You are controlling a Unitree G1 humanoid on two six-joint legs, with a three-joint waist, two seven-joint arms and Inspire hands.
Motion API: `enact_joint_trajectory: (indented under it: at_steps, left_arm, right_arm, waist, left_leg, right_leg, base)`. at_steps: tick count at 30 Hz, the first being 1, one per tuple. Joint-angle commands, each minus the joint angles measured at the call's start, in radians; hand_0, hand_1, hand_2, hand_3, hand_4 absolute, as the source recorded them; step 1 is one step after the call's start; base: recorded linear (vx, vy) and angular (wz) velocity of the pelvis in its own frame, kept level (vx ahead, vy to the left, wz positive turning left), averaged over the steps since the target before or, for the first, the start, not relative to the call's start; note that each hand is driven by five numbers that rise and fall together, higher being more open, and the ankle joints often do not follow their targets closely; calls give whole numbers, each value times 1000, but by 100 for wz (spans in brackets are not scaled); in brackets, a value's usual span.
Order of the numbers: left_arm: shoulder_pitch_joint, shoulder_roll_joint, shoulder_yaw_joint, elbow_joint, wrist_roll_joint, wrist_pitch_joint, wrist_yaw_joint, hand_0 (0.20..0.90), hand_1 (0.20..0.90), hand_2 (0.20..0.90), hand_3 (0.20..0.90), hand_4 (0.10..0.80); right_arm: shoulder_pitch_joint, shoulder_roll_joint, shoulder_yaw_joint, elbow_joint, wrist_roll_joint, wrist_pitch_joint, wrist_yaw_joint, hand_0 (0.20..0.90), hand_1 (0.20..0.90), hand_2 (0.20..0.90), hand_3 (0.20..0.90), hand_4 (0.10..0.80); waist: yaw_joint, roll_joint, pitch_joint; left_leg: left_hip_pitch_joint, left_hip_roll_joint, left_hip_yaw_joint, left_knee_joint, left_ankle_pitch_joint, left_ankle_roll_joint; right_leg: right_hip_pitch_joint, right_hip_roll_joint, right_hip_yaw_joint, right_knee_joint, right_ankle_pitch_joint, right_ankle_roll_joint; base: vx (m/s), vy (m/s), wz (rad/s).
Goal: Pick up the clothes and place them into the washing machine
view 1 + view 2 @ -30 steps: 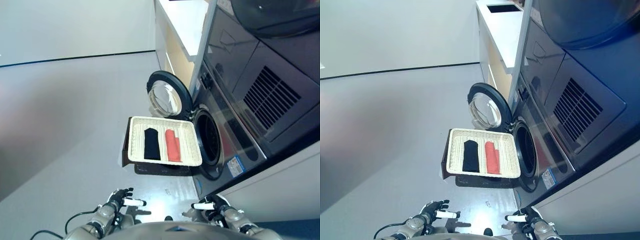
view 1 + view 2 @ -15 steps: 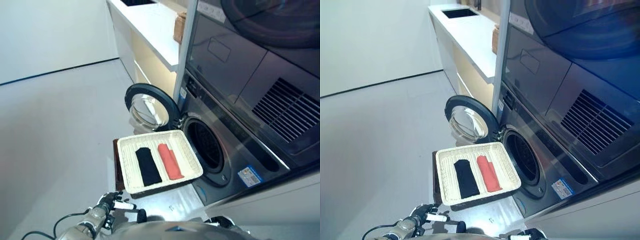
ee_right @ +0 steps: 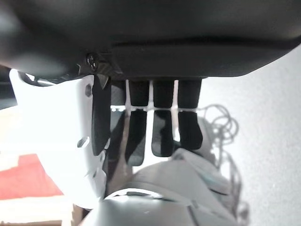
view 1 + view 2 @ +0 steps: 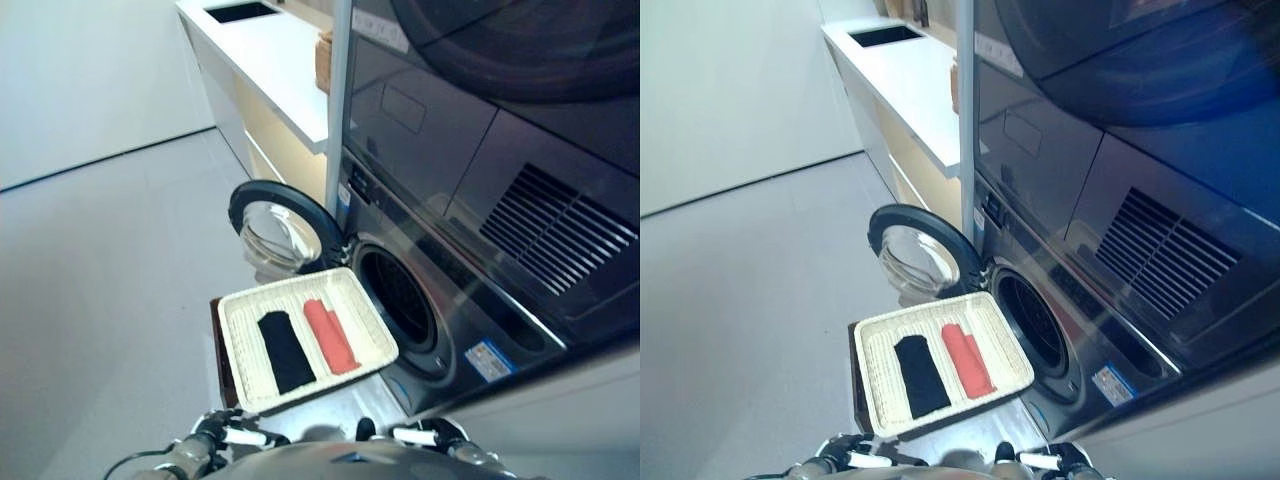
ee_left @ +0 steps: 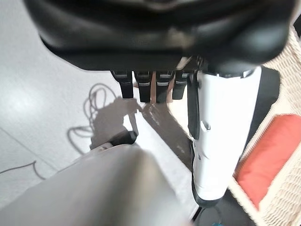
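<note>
We see the clothes lying folded in a white wicker tray [image 4: 236,342]: a black garment [image 4: 285,350] on the side away from the washing machine and a red garment [image 4: 330,336] on the side nearer it, side by side and just apart, neither reaching the tray's rim. The tray rests on a dark stand [image 4: 216,340] whose edge shows along the tray's far-from-machine side. One short edge of the tray sits just beside the washing machine [image 4: 440,300], right in front of the round drum opening [image 4: 397,297], which shows dark inside. The machine's door [image 4: 282,226] is swung wide, standing beyond the tray's far end, and leaves the opening unobstructed. Above the machine a second appliance with a vent grille [image 4: 560,240] is stacked, and past the door a white counter [image 4: 270,60] runs away along the wall. The grey floor [image 4: 100,280] lies open on the tray's side away from the machine.

Our left hand [image 5: 155,84] hangs below the tray's near end, fingers straight and relaxed, white-covered thumb out, holding nothing. Our right hand [image 3: 155,122] hangs near the tray's machine-side corner, fingers likewise loose and empty. Both hands are well apart from the clothes.
</note>
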Motion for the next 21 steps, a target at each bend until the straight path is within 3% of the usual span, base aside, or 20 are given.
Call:
enact_joint_trajectory:
  at_steps: [1, 2, 3, 5, 7, 8, 9, 11, 13, 14, 17, 18, 19, 20, 21]
  left_arm:
    - [-101, 1, 16, 0, -9, -41, 11, 900, 900, 900, 900, 800]
    - [-101, 1, 16, 0, -9, -41, 11, 900, 900, 900, 900, 800]
    - [-116, 2, 12, -23, -26, -47, 10, 900, 900, 900, 900, 800]
    - [-140, 6, 7, -40, -27, -53, 22, 900, 900, 900, 900, 800]
    - [-145, 12, -1, -41, -23, -54, 29, 900, 900, 900, 900, 800]
    - [-139, 16, -23, -21, 5, -57, 36, 900, 900, 900, 900, 800]
    - [-139, 16, -23, -21, 5, -57, 36, 900, 900, 900, 900, 800]
    - [-133, 17, -28, 4, 10, -51, 36, 900, 900, 900, 900, 800]
    - [-130, 12, -46, 27, 28, -41, 28, 900, 900, 900, 900, 800]
    - [-124, 14, -49, 59, 54, -26, 25, 900, 900, 900, 900, 800]
    - [-114, 16, -68, 66, 95, -22, 21, 900, 900, 900, 900, 800]
    - [-109, 20, -73, 81, 108, -20, 18, 900, 900, 900, 900, 800]
    - [-109, 20, -73, 81, 108, -20, 18, 900, 900, 900, 900, 800]
    - [-112, 30, -78, 83, 110, -18, 23, 900, 900, 900, 900, 800]
    - [-110, 37, -67, 83, 104, -15, 28, 900, 900, 900, 900, 800]
  right_arm:
    - [-22, -26, 9, 5, 51, -23, 3, 900, 900, 900, 900, 800]
    - [-22, -26, 9, 5, 51, -23, 3, 900, 900, 900, 900, 800]
    - [-17, -29, 17, -12, 67, -23, 11, 900, 900, 900, 900, 800]
    - [-20, -34, 20, -25, 74, -24, 6, 900, 900, 900, 900, 800]
    - [-26, -38, 26, -33, 80, -24, 4, 900, 900, 900, 900, 800]
    - [-35, -41, 45, -35, 74, -29, 8, 900, 900, 900, 900, 800]
    - [-35, -41, 45, -35, 74, -29, 8, 900, 900, 900, 900, 800]
    - [-47, -50, 56, -40, 65, -29, 13, 900, 900, 900, 900, 800]
    - [-46, -61, 50, -40, 62, -26, 17, 900, 900, 900, 900, 800]
    - [-42, -69, 32, -37, 57, -19, 26, 900, 900, 900, 900, 800]
    - [-37, -84, 10, -12, 20, -10, 28, 900, 900, 900, 900, 800]
    - [-48, -86, 8, -5, 2, -7, 27, 900, 900, 900, 900, 800]
    - [-48, -86, 8, -5, 2, -7, 27, 900, 900, 900, 900, 800]
    - [-62, -90, 6, -2, -3, -7, 22, 900, 900, 900, 900, 800]
    - [-70, -90, 3, -3, -6, -7, 15, 900, 900, 900, 900, 800]
  waist:
    - [-20, -57, 12]
    - [-20, -57, 12]
    - [-13, -76, 49]
    - [7, -93, 79]
    - [23, -100, 77]
    - [47, -91, 68]
    - [46, -92, 67]
    - [51, -63, 51]
    - [42, -46, 42]
    - [17, -30, 22]
    - [-3, -9, 7]
    - [-3, -1, 16]
    - [0, -1, 16]
    - [14, 7, 33]
    - [32, 15, 40]
  left_leg:
    - [-21, -54, 0, 178, -73, -70]
    - [-22, -54, 0, 179, -73, -70]
    - [-130, -53, -7, 448, -16, -93]
    - [-205, -83, -50, 574, 19, -94]
    - [-249, -81, -83, 498, -2, -77]
    - [-249, -79, -170, 350, -20, -68]
    - [-248, -80, -171, 344, -16, -68]
    - [-219, -61, -260, 193, 16, -73]
    - [-211, -42, -256, 152, 44, -81]
    - [-179, -42, -218, 139, 23, -75]
    - [-144, -69, -165, 103, 4, -52]
    - [-136, -72, -123, 99, -4, -37]
    - [-136, -71, -119, 100, -5, -36]
    - [-141, -63, -87, 108, -8, -30]
    - [-150, -52, -60, 116, -11, -32]
  right_leg:
    - [-2, -7, 51, -15, 23, 38]
    - [-3, -7, 51, -15, 23, 38]
    - [38, 4, 73, -10, 9, 6]
    - [54, 5, 96, -3, -2, -8]
    - [67, 9, 137, -5, -17, -5]
    - [80, 31, 212, -1, -37, 11]
    - [78, 30, 212, -1, -37, 11]
    - [87, 59, 279, 2, -58, 18]
    - [91, 65, 302, 9, -68, 24]
    - [86, 46, 328, 15, -74, 36]
    - [51, 11, 390, 26, -59, 68]
    - [9, 4, 413, 61, -48, 84]
    - [7, 5, 417, 64, -49, 84]
    - [-29, -11, 356, 109, -53, 84]
    - [-44, -47, 223, 149, -75, 71]
  base:
    - [46, -85, -5]
    - [30, -123, -11]
    - [50, -161, 1]
    - [97, -116, -23]
    - [245, 41, -66]
    - [274, 72, -82]
    - [268, 90, -110]
    - [172, 142, -125]
    - [167, 201, -137]
    - [143, 250, -126]
    - [90, 335, -123]
    - [-12, 236, -164]
    - [-85, 160, -162]
    - [-108, 95, -117]
    - [-186, 145, -124]
